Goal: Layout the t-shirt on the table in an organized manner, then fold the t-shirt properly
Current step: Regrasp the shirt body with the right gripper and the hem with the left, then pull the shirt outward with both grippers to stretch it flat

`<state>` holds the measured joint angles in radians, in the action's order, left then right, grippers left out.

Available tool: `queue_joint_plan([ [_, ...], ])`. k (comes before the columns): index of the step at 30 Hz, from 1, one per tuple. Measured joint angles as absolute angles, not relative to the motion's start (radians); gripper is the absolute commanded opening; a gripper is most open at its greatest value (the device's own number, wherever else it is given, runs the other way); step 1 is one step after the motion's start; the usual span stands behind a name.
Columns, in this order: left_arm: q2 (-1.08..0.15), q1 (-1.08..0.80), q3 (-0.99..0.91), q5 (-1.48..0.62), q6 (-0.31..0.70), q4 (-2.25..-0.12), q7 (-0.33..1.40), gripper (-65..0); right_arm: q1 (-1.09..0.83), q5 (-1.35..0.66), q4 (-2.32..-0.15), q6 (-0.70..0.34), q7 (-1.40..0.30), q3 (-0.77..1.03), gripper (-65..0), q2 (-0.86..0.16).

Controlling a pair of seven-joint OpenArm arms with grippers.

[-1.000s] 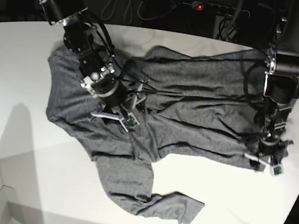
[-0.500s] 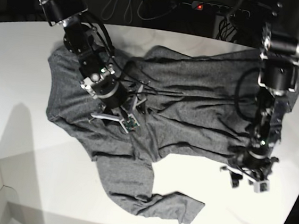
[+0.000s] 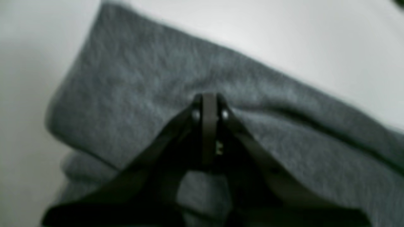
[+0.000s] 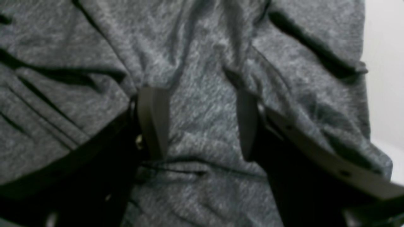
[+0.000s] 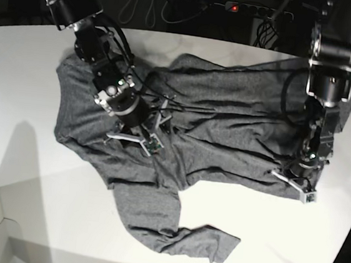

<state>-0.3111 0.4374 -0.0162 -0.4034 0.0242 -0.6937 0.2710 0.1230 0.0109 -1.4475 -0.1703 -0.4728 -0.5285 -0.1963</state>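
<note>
Shirt lies crumpled mid-table. Left gripper is pinched shut on its near-right hem; right gripper gapes over the left half. Pull the hem outward, low and slow.

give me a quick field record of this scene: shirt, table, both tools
t-shirt: dark grey, spread out but wrinkled, one long sleeve trailing toward the near edge
table: white, under the shirt
left tool: shut, tips pressed on the shirt's edge; pinched cloth not visible
right tool: open, fingers hovering over the cloth mid-shirt, holding nothing
</note>
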Motion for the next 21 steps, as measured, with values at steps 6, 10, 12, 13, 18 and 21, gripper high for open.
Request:
queue_joint_plan([
  [6,-0.332,0.527,-0.018,-0.401,0.025,-0.466,0.112,-64.9,0.122,0.011,-1.447,-0.17,-0.474,-0.528,-30.6,-0.196],
  [10,-0.358,0.475,-0.023,-0.407,0.017,-0.542,0.139,-64.9,0.124,0.011,-1.446,-0.17,-0.476,-0.528,-30.6,-0.197],
  [12,-0.36,0.428,-0.025,-0.408,0.011,-0.61,0.139,-64.9,0.126,0.01,-1.446,-0.17,-0.475,-0.528,-30.6,-0.196],
  [13,-0.362,0.41,-0.025,-0.408,0.009,-0.64,0.142,-64.9,0.126,0.01,-1.446,-0.17,-0.471,-0.528,-30.6,-0.196],
  [18,-0.359,0.4,-0.025,-0.408,0.003,-0.69,0.187,-64.9,0.121,0.011,-1.446,-0.17,-0.475,-0.528,-30.6,-0.196],
  [21,-0.355,0.417,-0.025,-0.408,0.003,-0.695,0.218,-64.9,0.121,0.011,-1.446,-0.17,-0.475,-0.528,-30.8,-0.196],
])
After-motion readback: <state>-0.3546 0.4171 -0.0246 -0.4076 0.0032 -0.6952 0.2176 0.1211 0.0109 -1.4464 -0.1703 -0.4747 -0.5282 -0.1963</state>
